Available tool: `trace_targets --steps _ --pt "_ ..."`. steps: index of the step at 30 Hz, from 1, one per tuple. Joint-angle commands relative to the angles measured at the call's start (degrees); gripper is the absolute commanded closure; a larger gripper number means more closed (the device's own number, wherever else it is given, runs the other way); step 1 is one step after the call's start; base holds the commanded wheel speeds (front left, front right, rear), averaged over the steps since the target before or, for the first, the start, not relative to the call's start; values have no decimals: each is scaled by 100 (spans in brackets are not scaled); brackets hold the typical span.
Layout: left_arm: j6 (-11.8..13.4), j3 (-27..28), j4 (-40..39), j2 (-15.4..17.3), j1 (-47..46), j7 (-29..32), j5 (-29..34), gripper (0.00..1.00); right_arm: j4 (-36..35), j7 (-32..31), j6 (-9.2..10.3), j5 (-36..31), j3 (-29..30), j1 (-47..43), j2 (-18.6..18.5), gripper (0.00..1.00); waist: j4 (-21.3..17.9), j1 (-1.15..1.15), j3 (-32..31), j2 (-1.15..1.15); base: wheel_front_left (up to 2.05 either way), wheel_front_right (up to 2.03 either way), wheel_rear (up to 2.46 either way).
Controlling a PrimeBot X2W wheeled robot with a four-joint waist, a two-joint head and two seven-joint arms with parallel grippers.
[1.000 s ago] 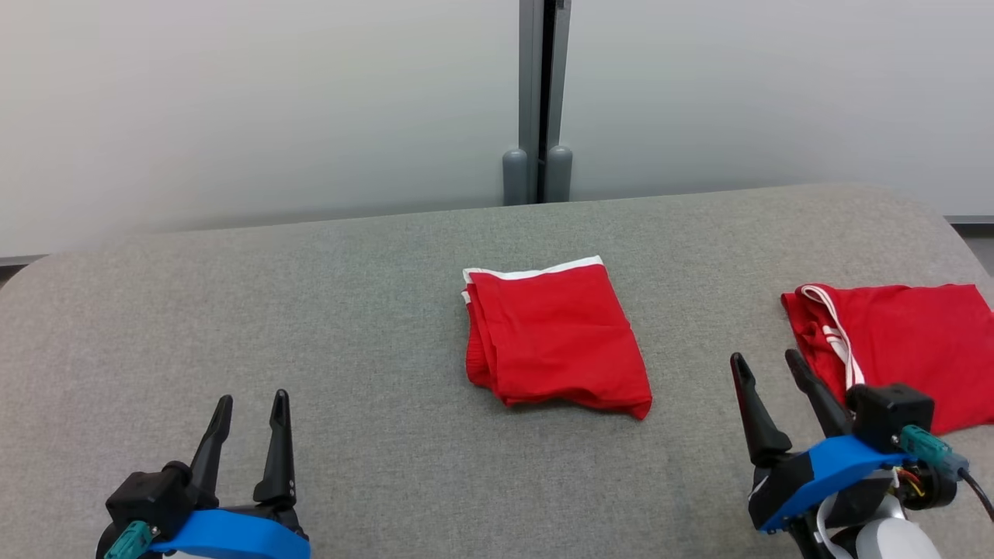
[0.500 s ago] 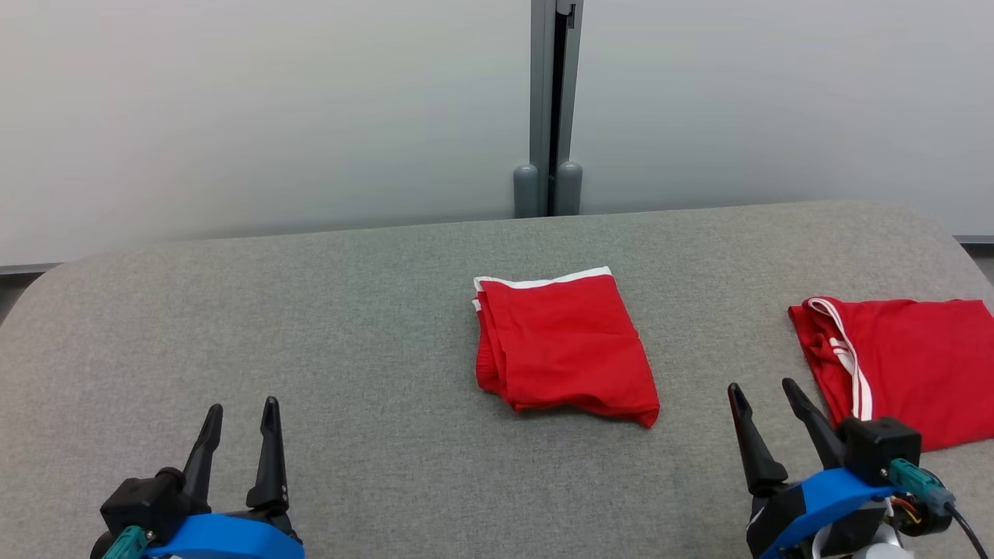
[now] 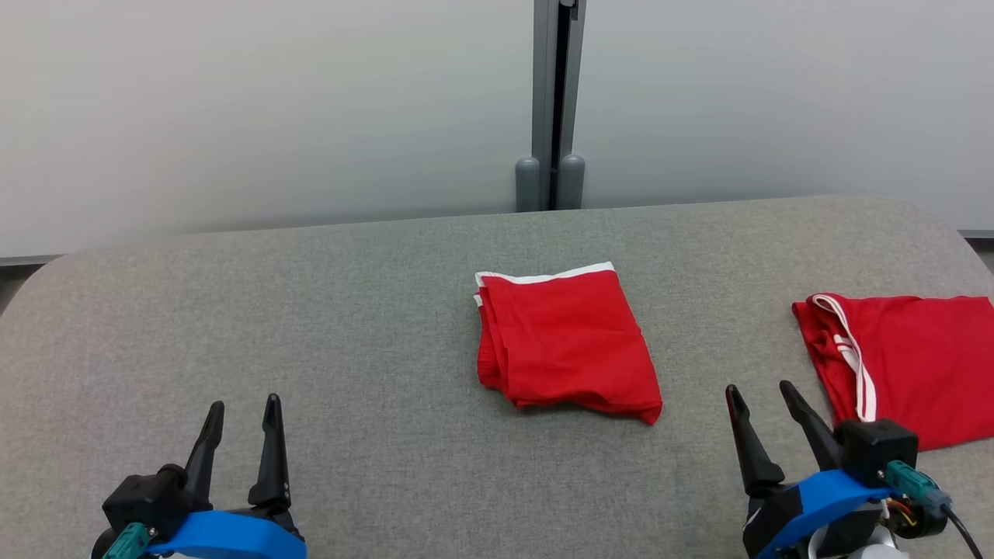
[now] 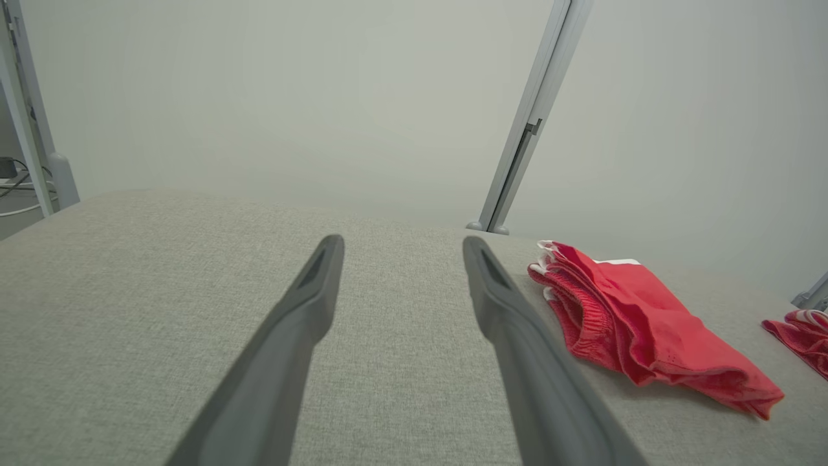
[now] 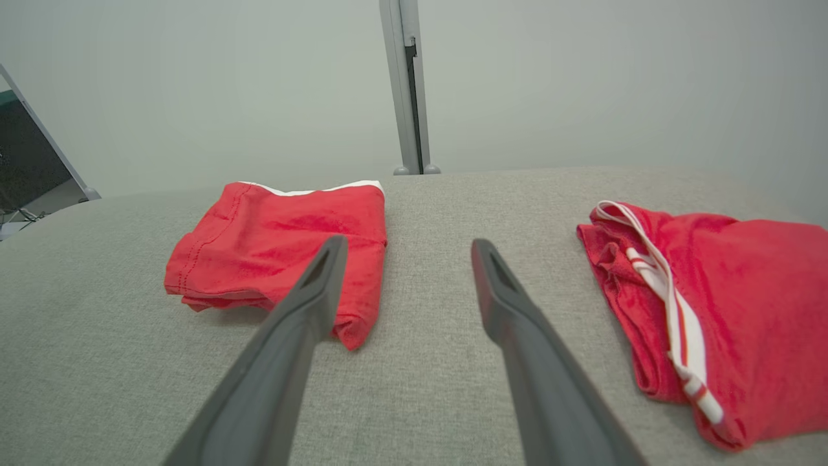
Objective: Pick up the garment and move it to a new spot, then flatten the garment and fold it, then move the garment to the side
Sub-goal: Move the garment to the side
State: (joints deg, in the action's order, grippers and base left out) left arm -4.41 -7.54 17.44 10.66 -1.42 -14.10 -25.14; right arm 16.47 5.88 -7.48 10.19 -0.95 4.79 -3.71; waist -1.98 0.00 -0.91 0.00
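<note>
Looking from the head: folded garment (image 3: 567,338) lies mid-table (image 3: 311,310), well apart from both my grippers. Left gripper (image 3: 245,404) and right gripper (image 3: 757,388) hover at the near edge, jaws spread wide, holding nothing. Red cloth (image 3: 908,365) lies just beside the right one. Post (image 3: 553,101) behind.
Left wrist: garment right of my fingers, apart.
Right wrist: garment left, red cloth right.

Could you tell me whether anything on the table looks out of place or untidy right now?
Nothing is spilled or damaged. The folded red garment at the middle of the grey table sits slightly askew, its near edge rumpled with layers uneven. The second red garment, white-striped, lies bunched along its left side.
</note>
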Motion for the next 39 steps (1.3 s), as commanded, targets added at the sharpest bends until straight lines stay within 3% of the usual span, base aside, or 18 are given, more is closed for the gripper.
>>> trace_targets --steps 1,12,20,30,39 --pt "24 9 -32 26 -59 12 -6 0 9 -7 -4 -4 8 32 26 0 5 0 7 0 0 0 0" --pt "35 -72 -122 51 -151 22 -11 0 6 -206 -4 77 118 269 54 0 100 0 202 0 0 0 0" --pt "-12 -211 -257 78 -480 53 70 0 593 -1928 -4 165 490 1642 77 0 361 0 659 0 0 0 0" --pt "-145 -541 -155 -72 -1020 -11 100 0 2245 -3360 -4 -284 783 3134 76 0 911 0 1091 0 0 0 0" --pt "-214 -689 41 -126 -1186 -73 88 0 3518 -3259 -4 -999 1432 3711 72 0 1082 0 1258 0 0 0 0"
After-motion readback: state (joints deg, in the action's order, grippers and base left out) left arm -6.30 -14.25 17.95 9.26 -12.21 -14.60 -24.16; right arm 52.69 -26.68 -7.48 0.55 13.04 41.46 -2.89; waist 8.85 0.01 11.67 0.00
